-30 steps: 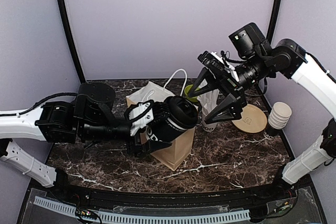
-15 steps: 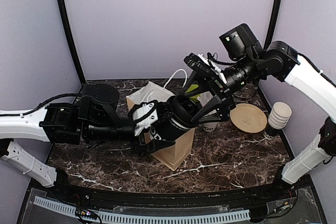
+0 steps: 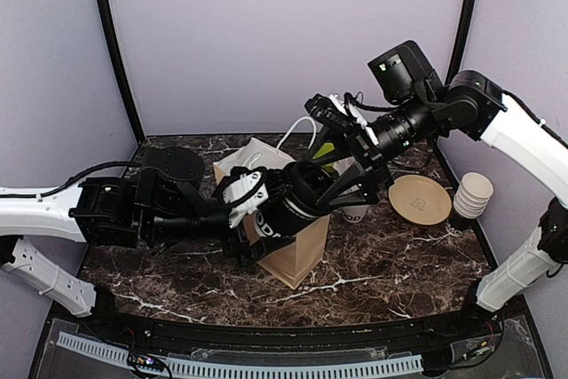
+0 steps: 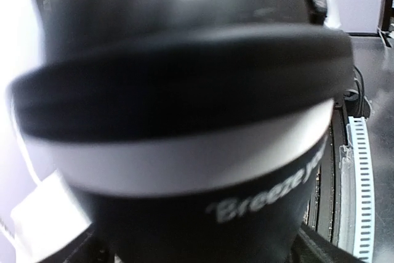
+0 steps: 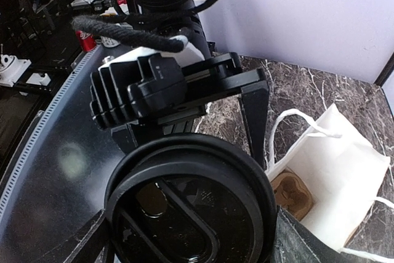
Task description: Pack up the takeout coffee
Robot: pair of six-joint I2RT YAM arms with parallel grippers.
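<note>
**Cup held sideways between both arms above the bag**

The takeout coffee (image 3: 288, 209) lies on its side in the air over the middle of the tabletop (image 3: 390, 264). Its black lid (image 5: 191, 214) points towards the right arm. Below and behind it a paper bag (image 3: 297, 259) with white cord handles stands open, a little nearer the far edge.

The left gripper (image 3: 253, 219) reaches in from the left, with its jaws on either side of the cup's body. In the left wrist view the cup wall fills the picture, and I cannot tell whether the jaws are pressing on it.

The right gripper (image 3: 324, 185) comes down from the far right corner and straddles the lid end. In the right wrist view its fingers (image 5: 92, 244) lie against the lid's rim on both sides, gripping the cup there.

A tan disc (image 3: 422, 200) lies flat near the right edge of the tabletop. A stack of lidless cups (image 3: 470, 194) stands just beside it, at that edge
</note>
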